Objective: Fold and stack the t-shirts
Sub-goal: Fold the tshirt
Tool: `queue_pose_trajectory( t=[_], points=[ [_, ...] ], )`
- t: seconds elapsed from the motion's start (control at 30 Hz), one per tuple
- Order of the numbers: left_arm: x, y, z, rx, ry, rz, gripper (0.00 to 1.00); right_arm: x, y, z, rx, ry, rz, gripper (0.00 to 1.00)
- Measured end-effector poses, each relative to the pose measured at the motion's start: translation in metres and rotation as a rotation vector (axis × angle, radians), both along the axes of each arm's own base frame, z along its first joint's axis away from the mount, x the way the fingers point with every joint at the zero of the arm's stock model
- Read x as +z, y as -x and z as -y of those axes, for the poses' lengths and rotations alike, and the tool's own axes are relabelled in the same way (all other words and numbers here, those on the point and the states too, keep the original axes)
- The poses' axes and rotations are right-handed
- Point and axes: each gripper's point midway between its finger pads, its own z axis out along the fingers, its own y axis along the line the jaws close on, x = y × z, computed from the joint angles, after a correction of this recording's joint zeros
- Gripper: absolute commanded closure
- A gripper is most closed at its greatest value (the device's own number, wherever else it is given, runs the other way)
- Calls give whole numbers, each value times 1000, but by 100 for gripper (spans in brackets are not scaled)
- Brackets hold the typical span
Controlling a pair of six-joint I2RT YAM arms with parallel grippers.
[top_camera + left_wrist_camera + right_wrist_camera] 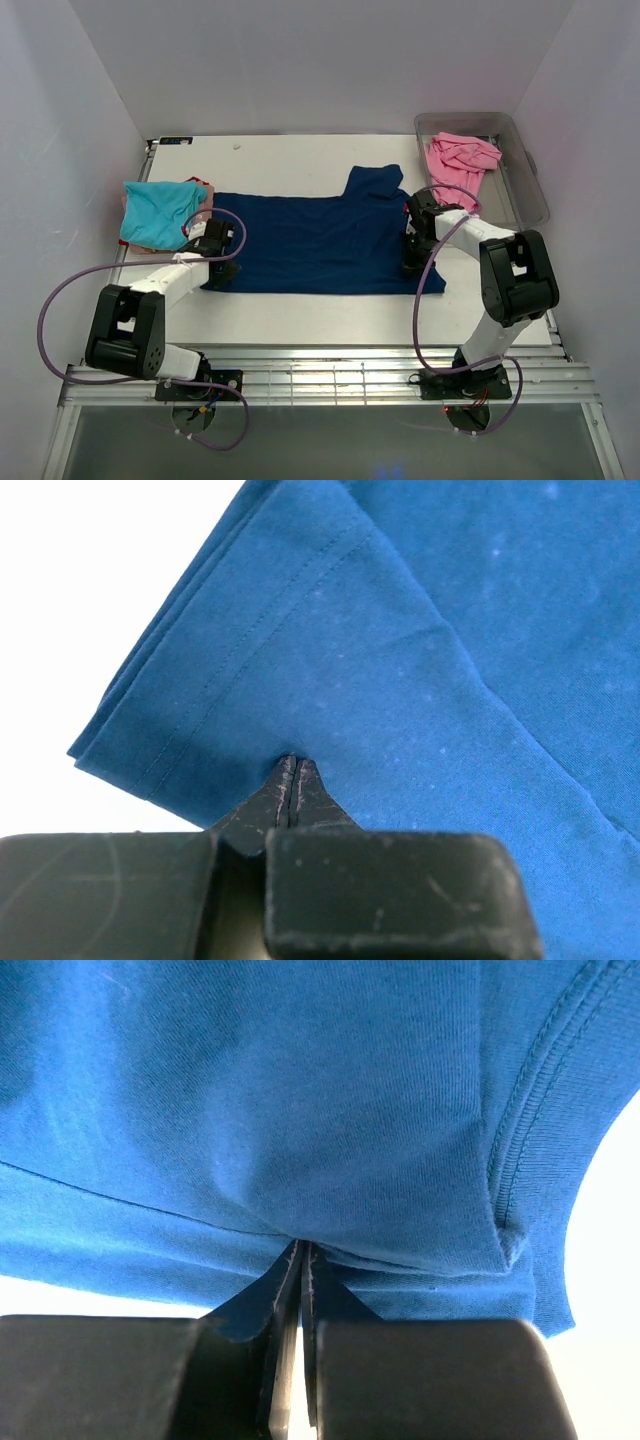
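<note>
The navy blue t-shirt [320, 245] lies spread flat across the middle of the table, a sleeve sticking out toward the back. My left gripper [222, 266] is at its left end, jaws shut, pinching the cloth near the folded hem, as the left wrist view shows [290, 762]. My right gripper [412, 262] is at its right end, shut on cloth close to the ribbed collar [302, 1248]. The shirt fills both wrist views [420, 660] [300, 1090]. A turquoise t-shirt [158, 213] lies bunched at the left. A pink t-shirt [460, 158] lies crumpled in the tub.
A clear plastic tub [530, 195] stands at the back right beside the right arm. A bit of reddish cloth [205, 185] shows behind the turquoise shirt. White walls close in on three sides. Purple cables loop from both arms.
</note>
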Motion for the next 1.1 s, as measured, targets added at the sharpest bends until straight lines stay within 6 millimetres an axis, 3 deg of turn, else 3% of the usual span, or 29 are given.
queue_pose_trajectory(
  t=[0.3, 0.43, 0.53, 0.6, 0.67, 0.7, 0.8, 0.83, 0.93, 1.0, 1.1],
  points=[
    [-1, 40, -1, 37, 44, -45, 100, -1, 41, 10, -2, 13, -49, 92],
    [3, 53, -2, 38, 49, -68, 100, 1, 48, 13, -2, 25, -68, 92],
    [17, 51, 0, 27, 61, -46, 100, 13, 47, 14, -3, 40, -79, 92],
    [40, 33, 4, 2, 69, 5, 94, 34, 29, 11, -4, 41, -37, 86],
    [71, 4, 10, -46, 71, 96, 65, 63, -3, 5, -8, 30, 60, 76],
    [86, -12, 14, -77, 68, 140, 41, 79, -19, 2, -8, 27, 109, 70],
    [126, -66, 21, -150, 30, 269, 21, 119, -67, -7, -3, 13, 255, 62],
    [132, -81, 21, -168, 11, 291, 19, 127, -79, -9, -1, 15, 280, 60],
    [130, -118, 17, -204, -47, 285, 17, 128, -113, -16, 8, 29, 308, 57],
    [113, -146, 9, -216, -87, 244, 16, 116, -132, -20, 20, 42, 295, 56],
    [80, -170, -6, -224, -126, 177, 16, 90, -156, -26, 34, 57, 255, 56]
  ],
)
